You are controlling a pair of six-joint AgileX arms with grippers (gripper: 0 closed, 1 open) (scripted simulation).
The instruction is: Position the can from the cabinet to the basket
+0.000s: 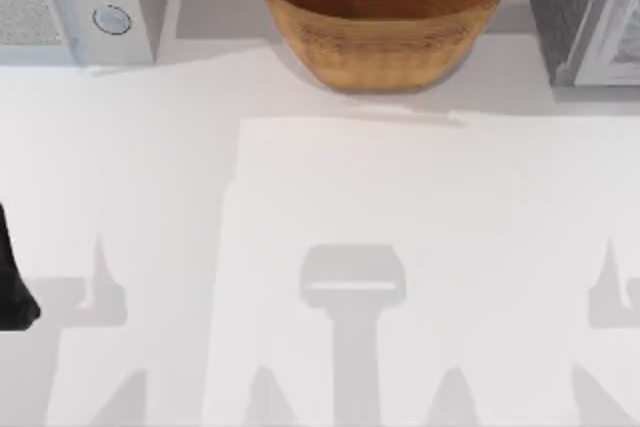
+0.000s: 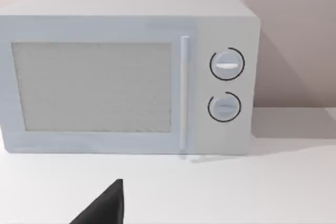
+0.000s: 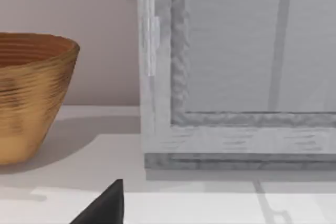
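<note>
The tan woven basket [image 1: 382,22] stands at the back middle of the table, and its side also appears in the right wrist view [image 3: 31,98]. At the back right is the dark grey speckled cabinet [image 1: 560,7], whose white framed door [image 3: 236,77] faces my right wrist camera and looks closed. The can is hidden. A black part of my left gripper [image 2: 105,208] shows in the left wrist view, low over the table, and the left arm [image 1: 12,282] sits at the table's left edge. A black part of my right gripper [image 3: 105,205] hangs in front of the cabinet.
A white microwave [image 1: 80,2] with two round silver knobs [image 2: 226,85] stands at the back left, facing the left wrist camera. The white tabletop [image 1: 340,197] stretches between the arms and the back row.
</note>
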